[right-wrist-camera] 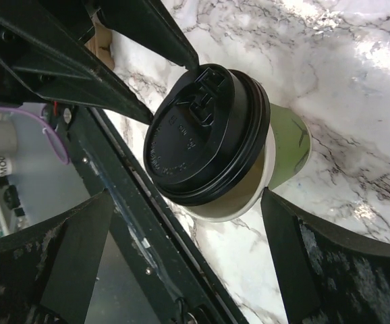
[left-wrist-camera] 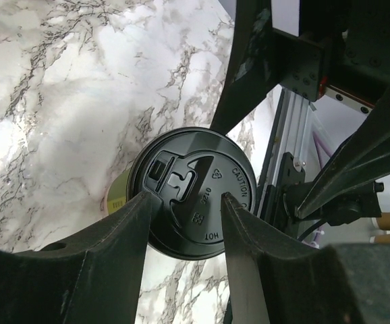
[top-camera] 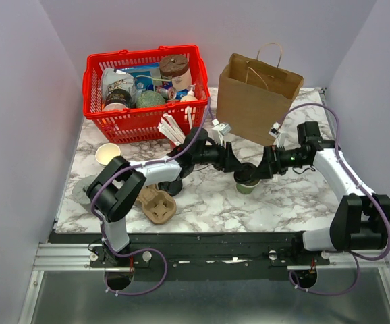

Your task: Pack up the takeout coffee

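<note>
Fingers (left-wrist-camera: 114, 256) of the left gripper (left-wrist-camera: 187, 197) stand about half apart, tips poised right over the black lid (left-wrist-camera: 202, 202). The gap between them is narrower than the lid itself, so nothing sits clamped in there. Tips on the plastic or just shy of it? Cannot tell.

Opposite, the right gripper (right-wrist-camera: 188, 199) is spread wide, one finger (right-wrist-camera: 330, 270) on either side of the takeout coffee (right-wrist-camera: 286, 145). There is a clear gap on the lid side. On the other side the tip comes very close to the cup wall, and contact cannot be made out. No squeeze visible.

Both tools meet at the one cup, left arm from the left, right arm from the right, noses nearly together. The takeout coffee stands upright around the middle of the marble table (top-camera: 303, 202), lid tilted and not seated on its pale rim, green wall below. Raised lettering on the lid reads CAUTION and HOT.

Outward now: brown paper bag (top-camera: 256, 98) stands open just behind the cup, toward the back right. Red basket (top-camera: 141, 88), crammed with packets and tubs, sits at the back left. Cardboard cup carrier (top-camera: 158, 206) lies front left beside the left arm's elbow, and a lidless cream cup (top-camera: 108, 154) stands beyond it near the left edge.
</note>
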`<action>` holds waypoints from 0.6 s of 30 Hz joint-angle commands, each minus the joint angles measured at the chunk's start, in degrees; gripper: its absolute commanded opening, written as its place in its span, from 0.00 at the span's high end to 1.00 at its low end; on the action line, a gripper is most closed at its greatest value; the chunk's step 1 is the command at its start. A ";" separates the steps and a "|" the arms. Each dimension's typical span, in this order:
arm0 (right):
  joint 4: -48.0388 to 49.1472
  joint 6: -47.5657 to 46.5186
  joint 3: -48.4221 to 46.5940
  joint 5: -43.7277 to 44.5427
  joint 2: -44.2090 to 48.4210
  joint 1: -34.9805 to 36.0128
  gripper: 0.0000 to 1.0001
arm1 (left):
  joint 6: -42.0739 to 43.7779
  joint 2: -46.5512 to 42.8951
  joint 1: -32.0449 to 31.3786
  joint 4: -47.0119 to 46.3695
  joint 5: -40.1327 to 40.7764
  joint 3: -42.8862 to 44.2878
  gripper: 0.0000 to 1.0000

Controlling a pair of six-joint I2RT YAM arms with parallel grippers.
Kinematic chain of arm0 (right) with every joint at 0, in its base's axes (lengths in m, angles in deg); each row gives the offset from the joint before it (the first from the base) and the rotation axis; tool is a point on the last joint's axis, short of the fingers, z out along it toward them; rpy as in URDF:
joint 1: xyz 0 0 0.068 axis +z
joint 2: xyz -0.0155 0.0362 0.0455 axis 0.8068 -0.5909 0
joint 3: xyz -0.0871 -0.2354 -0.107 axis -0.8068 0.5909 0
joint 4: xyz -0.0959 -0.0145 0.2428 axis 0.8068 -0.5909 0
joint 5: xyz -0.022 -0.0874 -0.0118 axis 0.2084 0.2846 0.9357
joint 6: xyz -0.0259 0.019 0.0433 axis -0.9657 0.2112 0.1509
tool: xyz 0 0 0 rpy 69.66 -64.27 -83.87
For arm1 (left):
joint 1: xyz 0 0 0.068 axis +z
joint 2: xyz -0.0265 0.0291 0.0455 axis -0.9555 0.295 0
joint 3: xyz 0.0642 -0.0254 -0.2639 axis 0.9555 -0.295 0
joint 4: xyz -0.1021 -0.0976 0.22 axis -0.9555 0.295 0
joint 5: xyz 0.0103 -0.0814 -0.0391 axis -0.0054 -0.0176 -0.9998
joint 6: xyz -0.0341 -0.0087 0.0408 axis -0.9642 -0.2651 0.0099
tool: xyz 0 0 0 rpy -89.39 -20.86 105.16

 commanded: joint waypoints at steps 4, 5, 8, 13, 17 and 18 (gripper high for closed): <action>-1.42 0.53 0.62 -4.58 -3.08 -0.12 0.00 | -0.77 0.98 -0.50 -0.48 0.55 -0.14 0.46; -1.42 0.61 0.62 -4.67 -3.17 -0.21 0.00 | -0.86 0.98 -0.58 -0.57 0.38 -0.05 0.46; -1.33 0.53 0.53 -4.93 -3.26 -0.12 0.00 | -1.47 0.89 -0.67 -0.83 0.11 -0.22 0.46; -1.25 0.53 0.18 -5.28 -3.35 -0.12 0.00 | -1.74 0.62 -0.94 -1.36 -0.24 -0.40 0.46; -1.25 0.26 0.00 -5.11 -3.53 -0.12 0.00 | -2.00 0.27 -1.11 -1.89 -0.50 -0.31 0.47; -1.33 0.26 0.00 -5.11 -3.53 -0.12 0.00 | -2.09 0.01 -1.11 -1.98 -0.50 -0.40 0.47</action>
